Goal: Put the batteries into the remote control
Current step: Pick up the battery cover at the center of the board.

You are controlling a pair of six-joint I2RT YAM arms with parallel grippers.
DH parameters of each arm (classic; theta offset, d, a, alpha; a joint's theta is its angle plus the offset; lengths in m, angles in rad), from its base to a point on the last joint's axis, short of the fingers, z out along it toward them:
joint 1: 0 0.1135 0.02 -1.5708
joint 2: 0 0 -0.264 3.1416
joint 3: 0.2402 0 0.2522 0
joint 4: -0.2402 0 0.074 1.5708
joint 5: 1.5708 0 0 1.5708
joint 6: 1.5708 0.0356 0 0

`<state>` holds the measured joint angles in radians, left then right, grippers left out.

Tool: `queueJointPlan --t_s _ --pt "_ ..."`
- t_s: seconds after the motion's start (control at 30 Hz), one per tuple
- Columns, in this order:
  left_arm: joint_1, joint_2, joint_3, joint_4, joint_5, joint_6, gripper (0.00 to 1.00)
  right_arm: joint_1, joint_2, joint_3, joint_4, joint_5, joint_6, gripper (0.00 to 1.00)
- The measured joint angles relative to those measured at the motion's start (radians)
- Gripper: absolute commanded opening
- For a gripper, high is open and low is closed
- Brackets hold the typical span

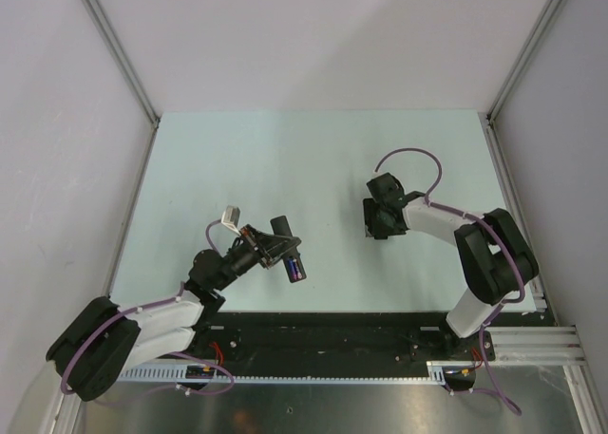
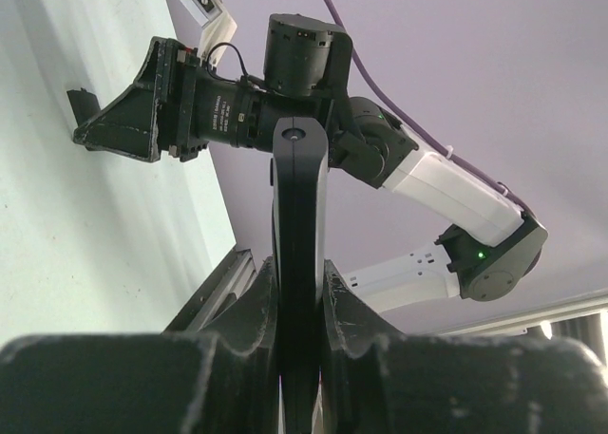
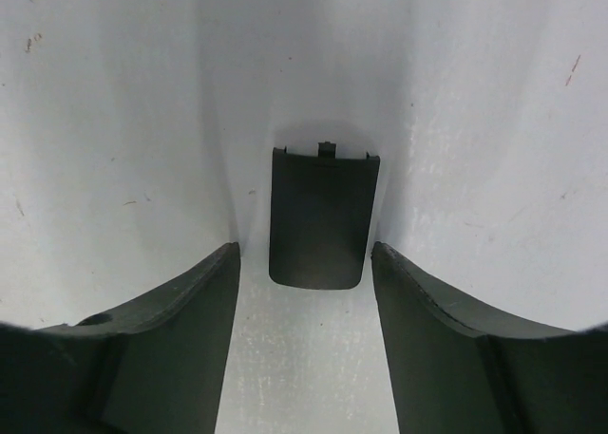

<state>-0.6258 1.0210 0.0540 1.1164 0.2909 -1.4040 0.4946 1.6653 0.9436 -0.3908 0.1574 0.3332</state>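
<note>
My left gripper (image 1: 269, 247) is shut on the remote control (image 1: 285, 233), a slim black bar held above the table's near left part. In the left wrist view the remote (image 2: 299, 197) stands edge-on between my fingertips (image 2: 258, 292). A dark blue battery (image 1: 296, 266) with a red mark shows at the remote's near end; I cannot tell whether both batteries are there. My right gripper (image 1: 378, 227) is open and points down at the table, right of centre. A small black battery cover (image 3: 318, 206) lies flat on the table just beyond its spread fingers (image 3: 190, 311).
Metal frame rails run along the table's left (image 1: 133, 216) and right (image 1: 508, 197) edges. A black strip (image 1: 323, 325) with the arm bases borders the near edge. The right arm (image 2: 427, 182) shows in the left wrist view, behind the remote.
</note>
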Motion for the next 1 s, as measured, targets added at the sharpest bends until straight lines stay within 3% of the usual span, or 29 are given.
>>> queueJointPlan --t_s 0.23,0.6,0.8,1.0 --pt "0.001 0.008 0.0 -0.001 0.002 0.0 0.0 -0.011 0.005 0.005 0.007 -0.017 -0.01 0.56" --pt "0.006 0.011 0.0 -0.003 0.005 0.0 0.0 -0.016 0.006 0.01 0.003 -0.039 -0.013 0.57" --pt "0.006 0.013 0.0 -0.004 0.009 0.0 0.0 -0.016 0.008 0.013 -0.007 -0.042 -0.014 0.45" --pt "0.006 0.013 0.0 -0.004 0.01 0.0 0.0 -0.016 0.014 0.02 -0.016 -0.04 -0.013 0.42"
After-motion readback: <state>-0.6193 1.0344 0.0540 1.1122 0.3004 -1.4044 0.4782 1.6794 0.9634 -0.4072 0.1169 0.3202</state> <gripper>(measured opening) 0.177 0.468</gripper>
